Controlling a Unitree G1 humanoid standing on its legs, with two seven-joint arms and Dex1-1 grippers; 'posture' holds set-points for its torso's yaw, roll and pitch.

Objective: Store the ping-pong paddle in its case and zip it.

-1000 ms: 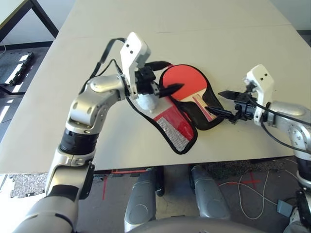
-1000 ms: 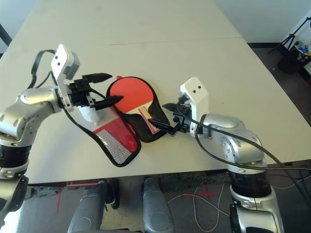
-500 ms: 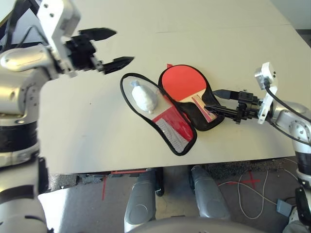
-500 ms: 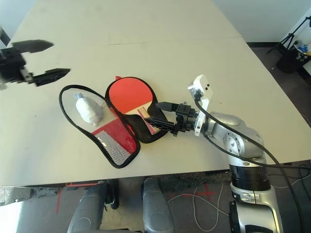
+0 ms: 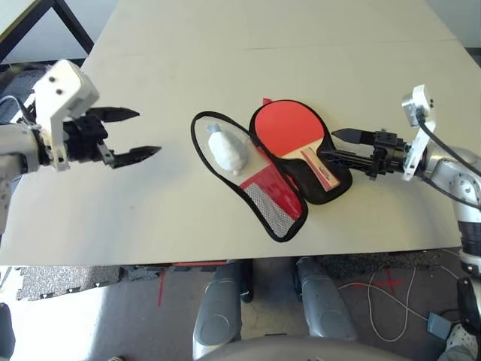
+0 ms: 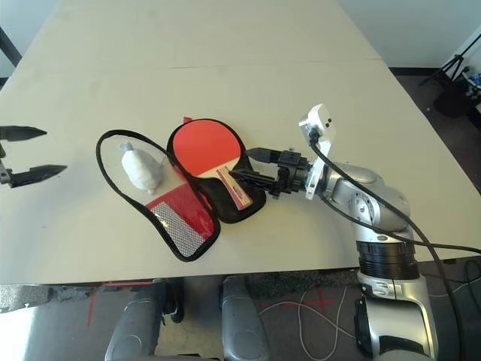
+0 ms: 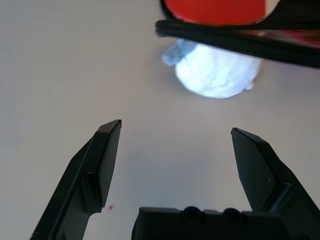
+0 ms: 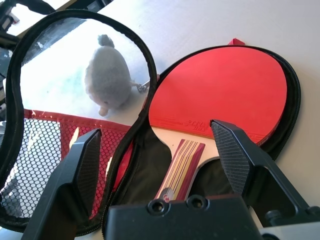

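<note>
Ping-pong paddle [image 5: 289, 129] at frame centre, lying in the black-lined half of the open case [image 5: 331, 180], handle slanting toward lower right. Right tool [image 5: 340, 146], fingers spread, just beside the handle end at centre right, clearly the nearer. Left tool [image 5: 134, 134], also spread, far left over bare counter [image 5: 316, 30]; white plush toy [image 5: 227, 149] behind the flap's zipper loop, not in the way of closing.

Matt, smooth beige surface [image 5: 301, 30]. Soft red cloth case [image 5: 282, 197] with black mesh pocket and black zipper edging. Smooth matt red rubber on the ping-pong paddle [image 8: 220, 92], striped light wood handle. Fluffy white plush toy [image 5: 228, 149]. Matt black plastic fingers [image 7: 100, 165], textured pads.
</note>
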